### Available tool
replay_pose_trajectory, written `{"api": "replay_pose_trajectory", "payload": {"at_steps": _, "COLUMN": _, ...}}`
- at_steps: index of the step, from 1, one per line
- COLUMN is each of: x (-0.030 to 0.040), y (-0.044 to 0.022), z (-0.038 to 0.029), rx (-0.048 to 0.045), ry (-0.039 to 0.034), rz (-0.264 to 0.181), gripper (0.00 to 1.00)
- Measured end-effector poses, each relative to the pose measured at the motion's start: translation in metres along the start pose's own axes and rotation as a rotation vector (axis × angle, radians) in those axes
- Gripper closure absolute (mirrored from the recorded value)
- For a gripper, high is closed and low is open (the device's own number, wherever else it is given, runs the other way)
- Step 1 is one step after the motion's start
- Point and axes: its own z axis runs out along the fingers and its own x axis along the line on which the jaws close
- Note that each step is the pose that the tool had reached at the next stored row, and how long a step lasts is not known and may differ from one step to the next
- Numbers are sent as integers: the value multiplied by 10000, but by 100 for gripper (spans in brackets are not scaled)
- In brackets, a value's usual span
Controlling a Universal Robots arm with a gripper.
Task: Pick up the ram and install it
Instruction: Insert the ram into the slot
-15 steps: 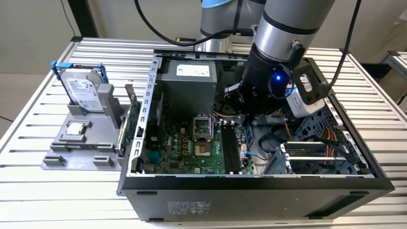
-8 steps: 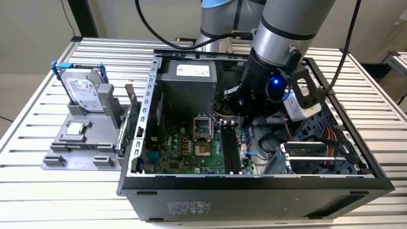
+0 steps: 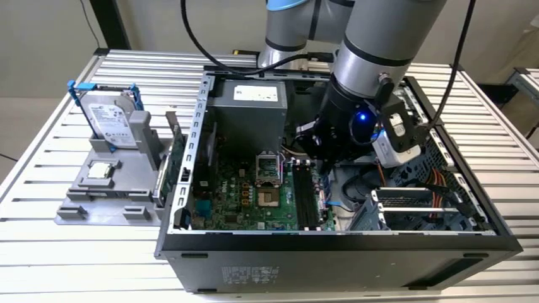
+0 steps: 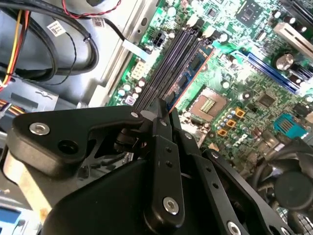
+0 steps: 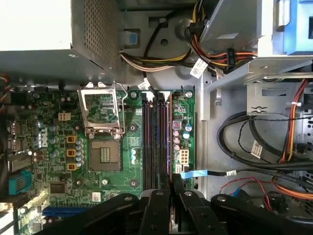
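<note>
The ram is a thin blue board seen almost edge-on, standing upright along the black memory slots of the green motherboard. My gripper is shut on the ram's upper edge. In the first wrist view the ram is a thin line beside the dark slots, running out from between the black fingers. In the exterior view the gripper reaches down inside the open computer case, over the slots. Whether the board is fully seated cannot be told.
An open CPU socket lies beside the slots. Cable bundles and a drive cage crowd the other side. The power supply fills the case's far left corner. Outside, a grey holder carries a hard drive and a CPU chip.
</note>
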Motion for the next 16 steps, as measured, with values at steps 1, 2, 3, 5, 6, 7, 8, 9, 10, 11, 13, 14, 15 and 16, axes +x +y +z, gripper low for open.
{"api": "replay_pose_trajectory", "payload": {"at_steps": 1, "x": -2, "y": 0, "z": 19, "rx": -1, "ry": 0, "rz": 1, "gripper": 100}}
{"api": "replay_pose_trajectory", "payload": {"at_steps": 2, "x": -3, "y": 0, "z": 37, "rx": -1, "ry": 0, "rz": 2, "gripper": 100}}
{"api": "replay_pose_trajectory", "payload": {"at_steps": 3, "x": -6, "y": 0, "z": 55, "rx": -1, "ry": 0, "rz": 1, "gripper": 100}}
{"api": "replay_pose_trajectory", "payload": {"at_steps": 5, "x": -10, "y": -1, "z": 90, "rx": -1, "ry": 0, "rz": 0, "gripper": 100}}
{"api": "replay_pose_trajectory", "payload": {"at_steps": 6, "x": -12, "y": -1, "z": 109, "rx": 0, "ry": 0, "rz": 1, "gripper": 100}}
{"api": "replay_pose_trajectory", "payload": {"at_steps": 7, "x": -15, "y": -2, "z": 128, "rx": 0, "ry": 0, "rz": 0, "gripper": 100}}
{"api": "replay_pose_trajectory", "payload": {"at_steps": 8, "x": -17, "y": -2, "z": 145, "rx": -1, "ry": 0, "rz": 0, "gripper": 100}}
{"api": "replay_pose_trajectory", "payload": {"at_steps": 9, "x": -18, "y": -2, "z": 164, "rx": 0, "ry": 0, "rz": 1, "gripper": 100}}
{"api": "replay_pose_trajectory", "payload": {"at_steps": 10, "x": -20, "y": -2, "z": 181, "rx": 0, "ry": 0, "rz": 1, "gripper": 100}}
{"api": "replay_pose_trajectory", "payload": {"at_steps": 11, "x": -21, "y": -2, "z": 199, "rx": 0, "ry": 0, "rz": 1, "gripper": 100}}
{"api": "replay_pose_trajectory", "payload": {"at_steps": 13, "x": -23, "y": -3, "z": 234, "rx": 0, "ry": 0, "rz": 0, "gripper": 100}}
{"api": "replay_pose_trajectory", "payload": {"at_steps": 14, "x": -24, "y": -3, "z": 249, "rx": -1, "ry": 0, "rz": 0, "gripper": 100}}
{"api": "replay_pose_trajectory", "payload": {"at_steps": 15, "x": -24, "y": -3, "z": 260, "rx": 0, "ry": 0, "rz": 0, "gripper": 100}}
{"api": "replay_pose_trajectory", "payload": {"at_steps": 16, "x": -25, "y": -3, "z": 270, "rx": 0, "ry": 0, "rz": -2, "gripper": 100}}
